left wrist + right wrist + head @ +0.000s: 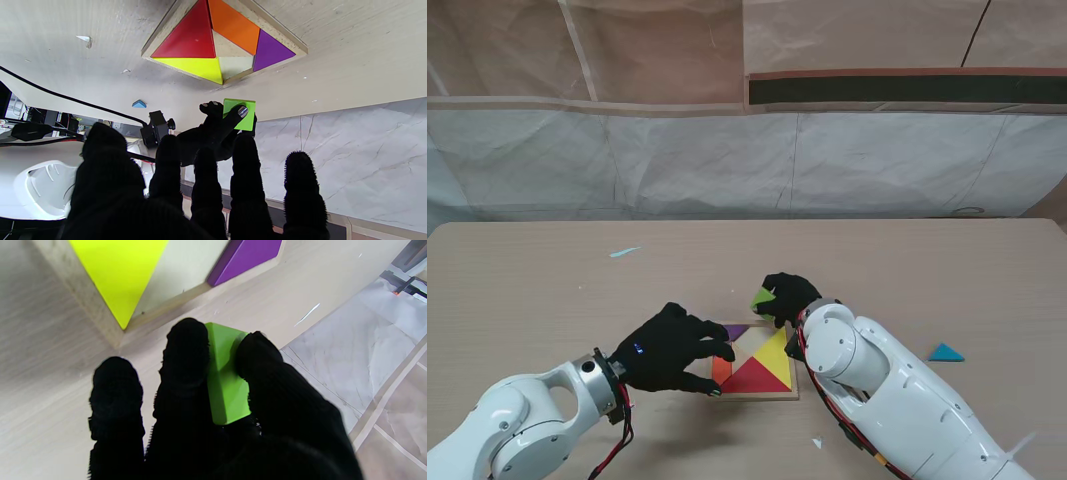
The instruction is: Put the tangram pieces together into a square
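Right hand (789, 296) pinches green piece (762, 297) beyond tray (757, 394)

Seven tangram pieces (772, 355), one tray (793, 393), two hands (667, 348).

A green piece (227, 380) is held between the black-gloved fingers (186, 353) of the right hand (213, 413), clear of the table (50, 340). One finger is pressed against each of its sides, and a third finger is kept apart from it. Beyond the fingertips, a corner of the wooden tray (90, 306) is seen, with a yellow triangle (120, 266) and a purple piece (247, 253) lying in it. Bare tray floor is shown between those two pieces.
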Available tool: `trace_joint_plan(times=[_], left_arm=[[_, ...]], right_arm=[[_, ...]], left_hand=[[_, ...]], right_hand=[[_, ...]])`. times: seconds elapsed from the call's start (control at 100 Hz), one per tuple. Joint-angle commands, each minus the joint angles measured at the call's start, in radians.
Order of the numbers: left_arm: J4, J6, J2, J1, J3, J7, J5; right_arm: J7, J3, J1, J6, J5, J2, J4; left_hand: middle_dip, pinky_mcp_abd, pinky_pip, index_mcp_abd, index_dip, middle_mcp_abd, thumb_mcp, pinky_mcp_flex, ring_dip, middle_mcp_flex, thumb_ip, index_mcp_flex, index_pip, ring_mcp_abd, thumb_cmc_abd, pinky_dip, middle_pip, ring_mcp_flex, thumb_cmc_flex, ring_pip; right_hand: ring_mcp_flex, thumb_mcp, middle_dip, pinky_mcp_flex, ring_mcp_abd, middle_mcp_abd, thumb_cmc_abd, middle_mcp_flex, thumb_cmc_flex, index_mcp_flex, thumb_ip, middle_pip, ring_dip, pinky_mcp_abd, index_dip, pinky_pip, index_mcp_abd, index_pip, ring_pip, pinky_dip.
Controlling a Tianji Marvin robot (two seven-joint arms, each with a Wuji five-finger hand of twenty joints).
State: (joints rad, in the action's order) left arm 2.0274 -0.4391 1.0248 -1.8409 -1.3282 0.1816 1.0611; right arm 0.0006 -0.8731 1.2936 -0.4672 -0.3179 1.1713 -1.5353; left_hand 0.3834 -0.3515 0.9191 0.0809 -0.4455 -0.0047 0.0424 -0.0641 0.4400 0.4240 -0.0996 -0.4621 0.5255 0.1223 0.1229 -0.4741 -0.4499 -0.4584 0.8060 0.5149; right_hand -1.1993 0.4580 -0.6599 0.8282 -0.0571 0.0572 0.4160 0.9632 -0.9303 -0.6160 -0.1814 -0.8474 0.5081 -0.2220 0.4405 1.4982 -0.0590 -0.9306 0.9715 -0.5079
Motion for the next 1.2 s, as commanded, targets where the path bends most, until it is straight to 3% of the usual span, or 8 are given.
trace_joint_plan(times=[0.0, 0.31, 0.81, 1.06, 1.08, 1.14, 1.16, 1.19], left_arm=[[0.009, -0.005, -0.002, -0.004, -0.006, 0.024, -0.005], [0.003, -0.018, -0.003, 0.004, -0.008, 0.027, -0.009], [-0.004, -0.016, -0.002, 0.009, -0.002, 0.022, -0.015], [-0.003, -0.012, -0.002, 0.007, -0.002, 0.023, -0.015], [-0.003, -0.011, -0.002, 0.007, -0.002, 0.023, -0.015], [-0.003, -0.010, -0.002, 0.007, -0.001, 0.023, -0.016], [-0.003, -0.010, -0.002, 0.007, -0.001, 0.023, -0.017], [-0.003, -0.009, -0.002, 0.007, 0.000, 0.023, -0.017]], right_arm=[[0.018, 0.010, 0.010, -0.022, 0.009, 0.016, -0.012], [-0.006, 0.025, 0.024, -0.125, 0.071, 0.038, -0.038], [0.067, 0.056, 0.025, -0.184, 0.050, 0.013, -0.063], [0.067, 0.068, 0.018, -0.200, 0.061, 0.017, -0.052], [0.067, 0.068, 0.018, -0.200, 0.062, 0.018, -0.051], [0.065, 0.070, 0.017, -0.200, 0.062, 0.019, -0.049], [0.065, 0.070, 0.016, -0.199, 0.061, 0.019, -0.048], [0.065, 0.071, 0.015, -0.199, 0.059, 0.018, -0.047]], left_hand=[[-0.003, 0.006, 0.009, 0.001, -0.008, -0.017, 0.000, 0.003, 0.011, 0.009, 0.027, -0.010, -0.001, -0.015, -0.040, -0.005, 0.018, -0.011, 0.035, 0.006], [-0.003, 0.006, 0.008, 0.000, -0.008, -0.018, 0.000, 0.003, 0.011, 0.009, 0.027, -0.010, 0.000, -0.018, -0.041, -0.004, 0.017, -0.011, 0.036, 0.006], [-0.003, 0.006, 0.008, 0.001, -0.008, -0.016, 0.000, 0.003, 0.011, 0.010, 0.027, -0.011, 0.000, -0.016, -0.041, -0.004, 0.017, -0.012, 0.036, 0.006], [-0.003, 0.006, 0.008, 0.001, -0.009, -0.017, 0.000, 0.003, 0.011, 0.011, 0.027, -0.012, 0.001, -0.019, -0.041, -0.004, 0.017, -0.014, 0.036, 0.006], [-0.003, 0.006, 0.008, 0.001, -0.009, -0.018, 0.001, 0.003, 0.011, 0.011, 0.027, -0.013, 0.002, -0.018, -0.041, -0.004, 0.017, -0.013, 0.036, 0.006], [-0.003, 0.006, 0.008, 0.002, -0.009, -0.018, 0.000, 0.003, 0.011, 0.011, 0.027, -0.012, 0.001, -0.016, -0.041, -0.004, 0.017, -0.012, 0.036, 0.006], [-0.003, 0.006, 0.008, 0.000, -0.009, -0.018, 0.001, 0.003, 0.011, 0.011, 0.027, -0.013, 0.002, -0.016, -0.041, -0.004, 0.018, -0.012, 0.036, 0.006], [-0.003, 0.006, 0.008, 0.001, -0.009, -0.018, 0.000, 0.003, 0.011, 0.011, 0.027, -0.013, 0.002, -0.016, -0.040, -0.004, 0.018, -0.013, 0.037, 0.006]], right_hand=[[-0.043, 0.088, 0.002, 0.025, -0.013, -0.030, -0.028, 0.065, -0.066, -0.046, 0.041, -0.072, -0.006, 0.038, -0.010, 0.052, 0.034, -0.026, 0.031, 0.011], [-0.101, 0.099, 0.028, 0.095, -0.036, -0.012, -0.003, 0.086, -0.049, -0.061, 0.052, -0.063, -0.019, 0.047, -0.058, 0.086, -0.024, -0.009, 0.050, 0.050], [-0.117, 0.098, 0.064, 0.137, -0.114, 0.063, 0.015, -0.017, -0.011, 0.008, 0.062, -0.003, -0.034, 0.109, -0.095, 0.098, -0.121, 0.052, 0.077, 0.115], [-0.079, 0.079, 0.086, 0.104, -0.101, 0.105, -0.042, -0.132, 0.047, 0.017, 0.098, 0.068, -0.059, 0.104, -0.016, 0.102, -0.173, 0.287, 0.077, 0.143], [-0.077, 0.074, 0.092, 0.103, -0.100, 0.107, -0.049, -0.141, 0.050, 0.010, 0.105, 0.071, -0.061, 0.104, 0.028, 0.102, -0.175, 0.338, 0.077, 0.145], [-0.070, 0.069, 0.101, 0.098, -0.097, 0.114, -0.070, -0.168, 0.078, 0.009, 0.122, 0.082, -0.062, 0.102, 0.044, 0.102, -0.187, 0.392, 0.076, 0.146], [-0.067, 0.064, 0.114, 0.096, -0.096, 0.117, -0.077, -0.180, 0.086, 0.000, 0.134, 0.080, -0.064, 0.102, 0.105, 0.102, -0.190, 0.449, 0.077, 0.147], [-0.065, 0.061, 0.118, 0.095, -0.095, 0.120, -0.082, -0.190, 0.094, 0.003, 0.138, 0.083, -0.065, 0.102, 0.124, 0.103, -0.193, 0.469, 0.077, 0.148]])
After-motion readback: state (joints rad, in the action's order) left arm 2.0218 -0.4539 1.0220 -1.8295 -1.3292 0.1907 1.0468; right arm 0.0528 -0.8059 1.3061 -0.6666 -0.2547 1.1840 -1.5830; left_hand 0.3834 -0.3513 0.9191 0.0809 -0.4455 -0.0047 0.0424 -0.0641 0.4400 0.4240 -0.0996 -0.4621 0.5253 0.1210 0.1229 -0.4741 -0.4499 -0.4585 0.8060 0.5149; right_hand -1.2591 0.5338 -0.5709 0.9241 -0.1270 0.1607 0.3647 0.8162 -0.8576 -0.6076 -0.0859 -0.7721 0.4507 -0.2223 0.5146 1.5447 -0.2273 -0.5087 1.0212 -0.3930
